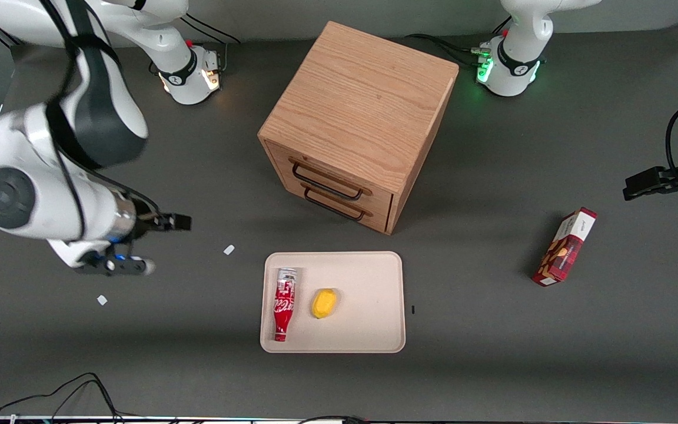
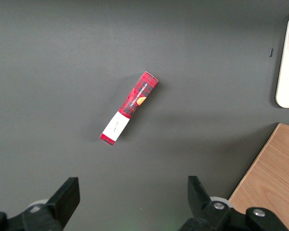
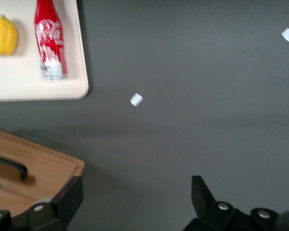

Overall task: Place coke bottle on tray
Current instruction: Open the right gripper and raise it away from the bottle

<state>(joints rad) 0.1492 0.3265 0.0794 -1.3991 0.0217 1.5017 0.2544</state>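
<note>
The coke bottle [image 1: 284, 304] [image 3: 49, 37] lies on its side on the cream tray [image 1: 368, 277] [image 3: 19, 86], along the tray's edge toward the working arm's end. Its narrow neck points toward the front camera. My right gripper [image 1: 159, 244] [image 3: 136, 180] hangs above the bare table, away from the tray toward the working arm's end. It is open, its fingers [image 3: 72, 192] wide apart with nothing between them.
A yellow lemon [image 1: 323, 303] [image 3: 3, 34] lies on the tray beside the bottle. A wooden drawer cabinet [image 1: 362, 123] stands farther from the front camera than the tray. A red snack box [image 1: 565, 247] [image 2: 129, 108] lies toward the parked arm's end. Small white scraps [image 1: 229, 249] [image 3: 136, 99] dot the table.
</note>
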